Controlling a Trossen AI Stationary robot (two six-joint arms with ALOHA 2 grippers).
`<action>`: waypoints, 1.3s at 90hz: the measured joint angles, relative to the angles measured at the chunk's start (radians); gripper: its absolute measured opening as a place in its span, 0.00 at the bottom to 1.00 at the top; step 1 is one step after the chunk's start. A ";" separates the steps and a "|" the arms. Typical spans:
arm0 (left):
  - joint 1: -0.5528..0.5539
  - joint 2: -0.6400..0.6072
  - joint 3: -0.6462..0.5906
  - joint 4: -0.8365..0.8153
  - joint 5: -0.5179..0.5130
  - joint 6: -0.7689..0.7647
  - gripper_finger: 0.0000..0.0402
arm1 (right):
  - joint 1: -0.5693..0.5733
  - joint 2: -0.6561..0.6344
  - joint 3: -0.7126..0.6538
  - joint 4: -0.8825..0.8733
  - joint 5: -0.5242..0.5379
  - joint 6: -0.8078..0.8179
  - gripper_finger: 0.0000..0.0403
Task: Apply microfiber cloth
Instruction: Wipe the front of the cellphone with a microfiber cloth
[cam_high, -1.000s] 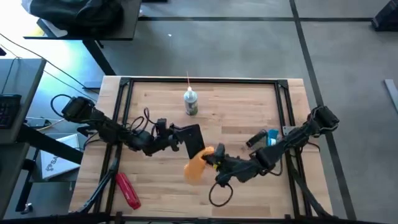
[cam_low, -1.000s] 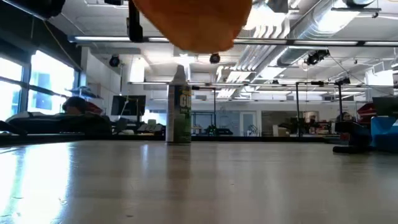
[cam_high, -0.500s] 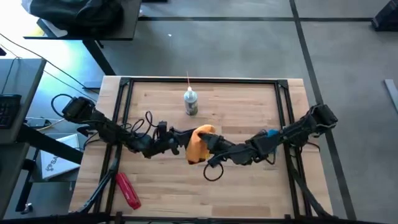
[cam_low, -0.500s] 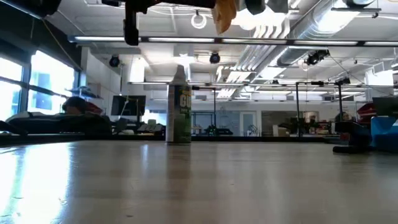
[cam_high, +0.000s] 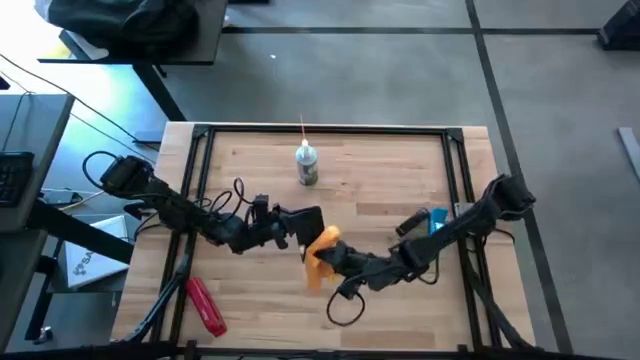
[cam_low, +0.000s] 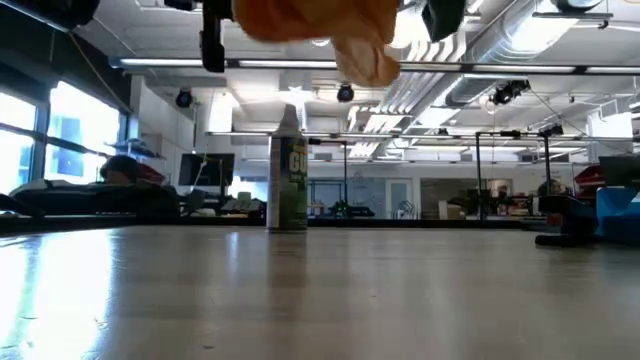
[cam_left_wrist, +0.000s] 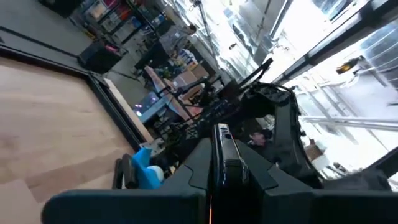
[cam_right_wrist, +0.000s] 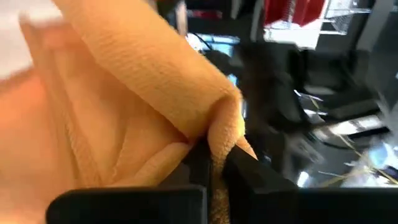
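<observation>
The spray bottle (cam_low: 289, 165) bears a green label, but its print cannot be read

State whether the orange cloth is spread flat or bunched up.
Bunched up. The cloth is pinched in folds in the right gripper and hangs crumpled above the table in the low view.

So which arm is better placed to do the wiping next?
The right. Its gripper is shut on the microfiber cloth, held in the air beside the black phone. The left gripper is shut on that phone, so it is occupied.
</observation>
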 joint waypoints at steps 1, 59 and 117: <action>0.000 0.000 0.000 0.002 0.000 0.000 0.04 | 0.003 0.003 0.000 -0.001 -0.005 0.010 0.00; 0.027 0.015 0.001 -0.054 0.024 -0.040 0.04 | 0.030 0.015 -0.002 0.350 0.037 -0.413 0.00; 0.032 0.045 0.008 -0.066 0.017 -0.056 0.04 | -0.145 0.012 0.000 0.029 -0.394 -0.013 0.00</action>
